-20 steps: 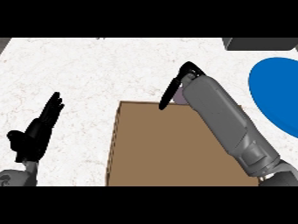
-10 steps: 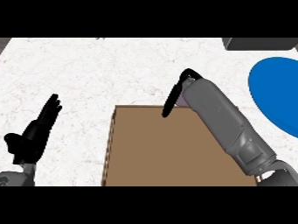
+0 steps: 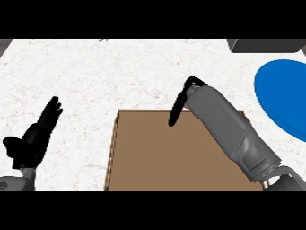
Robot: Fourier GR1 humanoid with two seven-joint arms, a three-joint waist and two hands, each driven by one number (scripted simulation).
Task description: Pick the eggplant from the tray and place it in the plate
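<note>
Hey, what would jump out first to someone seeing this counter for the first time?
Probably the bright blue plate at the right edge, vivid against the white counter. Next, the brown tray at lower centre, with the right hand pointing down over its far edge. The left hand rests open at lower left.

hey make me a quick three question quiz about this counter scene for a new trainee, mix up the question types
1. True or false: the blue plate sits at the counter's right edge, apart from the brown tray.
2. Which hand reaches over the tray's far edge? A) left hand B) right hand
3. Fill in: the left hand rests open over the white ____, left of the tray.

Key: 1 true; 2 B; 3 counter. The eggplant is not visible in this view, and the right hand's fingers are too hidden to judge.
</note>
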